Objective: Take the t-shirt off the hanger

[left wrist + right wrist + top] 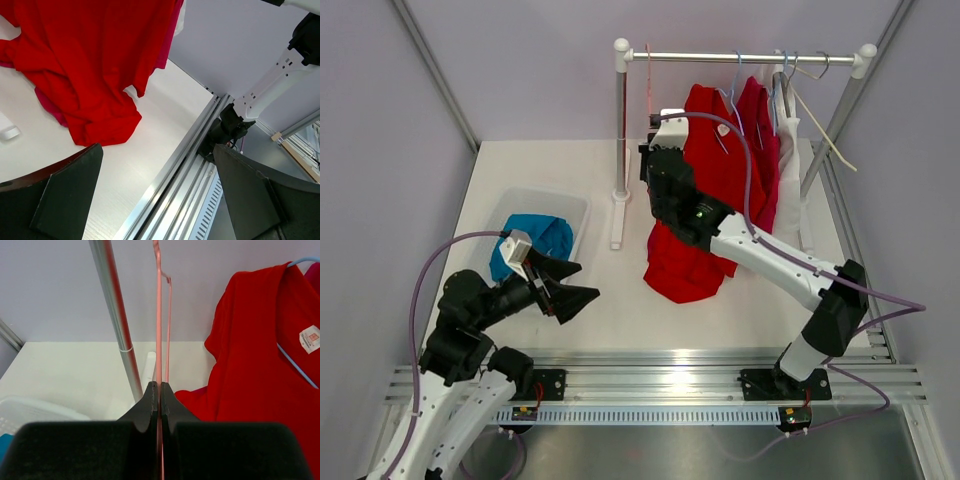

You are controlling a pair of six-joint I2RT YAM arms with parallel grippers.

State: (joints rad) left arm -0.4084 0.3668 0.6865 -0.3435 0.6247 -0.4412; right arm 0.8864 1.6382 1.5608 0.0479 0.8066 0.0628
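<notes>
Below the rail (740,57), the red t-shirt (705,180) is carried on its blue hanger (295,365), with its hem pooled on the tabletop (620,310). A bare pink hanger (159,315) is pinched by the closed right end effector (160,390). The left end effector (582,282) is held open, well apart from the rail. Removal is judged not yet done.

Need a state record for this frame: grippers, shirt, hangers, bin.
left gripper: open, empty, above the table beside the bin
right gripper: shut on the pink hanger
pink hanger: bare wire, hanging from the rail
red t-shirt: on the blue hanger, hem pooled on the table
bin: holds a blue garment
task: shirt not yet off its hanger
</notes>
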